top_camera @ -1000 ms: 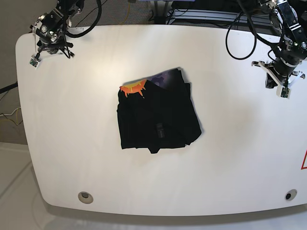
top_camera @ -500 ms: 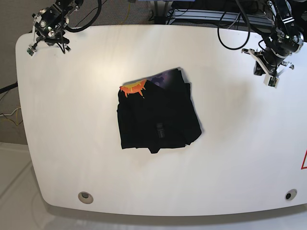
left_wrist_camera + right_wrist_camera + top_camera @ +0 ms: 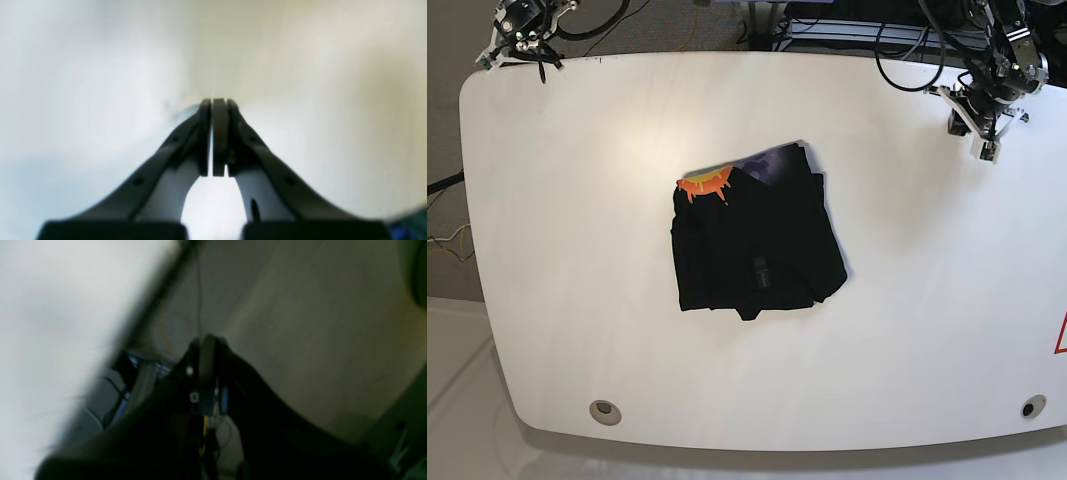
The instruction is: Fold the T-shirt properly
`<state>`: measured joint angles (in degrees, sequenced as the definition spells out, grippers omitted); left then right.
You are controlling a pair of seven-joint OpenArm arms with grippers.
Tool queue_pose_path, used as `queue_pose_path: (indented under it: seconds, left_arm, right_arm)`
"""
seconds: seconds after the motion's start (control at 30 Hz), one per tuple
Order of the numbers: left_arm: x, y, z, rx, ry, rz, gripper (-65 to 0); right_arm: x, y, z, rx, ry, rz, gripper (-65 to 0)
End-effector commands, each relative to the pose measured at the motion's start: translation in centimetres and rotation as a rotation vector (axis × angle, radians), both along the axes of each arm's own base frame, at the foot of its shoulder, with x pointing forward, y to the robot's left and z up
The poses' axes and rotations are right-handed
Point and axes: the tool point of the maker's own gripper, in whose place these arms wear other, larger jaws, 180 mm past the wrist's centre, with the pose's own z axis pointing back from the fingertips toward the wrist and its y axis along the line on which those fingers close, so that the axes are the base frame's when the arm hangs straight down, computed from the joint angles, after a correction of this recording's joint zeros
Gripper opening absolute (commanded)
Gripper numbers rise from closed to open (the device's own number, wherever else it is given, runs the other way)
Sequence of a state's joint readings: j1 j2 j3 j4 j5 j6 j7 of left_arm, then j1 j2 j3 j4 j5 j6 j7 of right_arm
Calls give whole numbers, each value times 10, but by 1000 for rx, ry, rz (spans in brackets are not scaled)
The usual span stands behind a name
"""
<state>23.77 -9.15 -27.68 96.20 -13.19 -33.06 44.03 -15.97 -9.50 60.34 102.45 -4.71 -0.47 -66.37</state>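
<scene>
The black T-shirt (image 3: pixel 757 240) lies folded into a rough square in the middle of the white table (image 3: pixel 577 250), with an orange-yellow jagged print (image 3: pixel 704 184) and a purplish patch (image 3: pixel 772 165) at its far edge. My left gripper (image 3: pixel 982 130) is at the table's far right, well away from the shirt; in the left wrist view it (image 3: pixel 215 103) is shut and empty over bare table. My right gripper (image 3: pixel 512 45) is at the far left corner; in the right wrist view it (image 3: pixel 206 340) is shut and empty beyond the table edge.
Cables and dark equipment (image 3: pixel 847 25) lie behind the table's far edge. Two round holes (image 3: pixel 605 410) (image 3: pixel 1028 407) sit near the front corners. A red mark (image 3: pixel 1061 335) shows at the right edge. Floor and cables (image 3: pixel 110 406) show in the blurred right wrist view.
Both arms have drawn back toward the table's far corners, away from the shirt. The shirt has not moved.
</scene>
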Motion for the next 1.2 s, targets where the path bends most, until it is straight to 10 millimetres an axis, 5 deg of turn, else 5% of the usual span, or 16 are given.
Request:
queue_pose_path:
  seconds: [0.0,0.23,0.5,0.8,0.97,1.17]
  left_arm:
    - [-45,1,-38,26,222,-10,-650]
    - [-82,-10,-77,-27,373,-11,-650]
    - [-84,-11,-78,-32,380,-15,-650]
    - [-36,-1,-24,76,193,-78,-650]
    - [-28,-6,6,128,113,-122,-650]
    - [-41,-1,12,153,126,-119,-650]
  right_arm:
    - [-13,-2,-7,10,36,-20,-650]
    - [-34,20,-40,126,98,-55,-650]
    - [-44,30,-55,167,123,-71,-650]
    - [-46,28,-54,160,124,-65,-650]
    - [-45,29,-54,161,123,-62,-650]
    - [-43,29,-55,161,119,-60,-650]
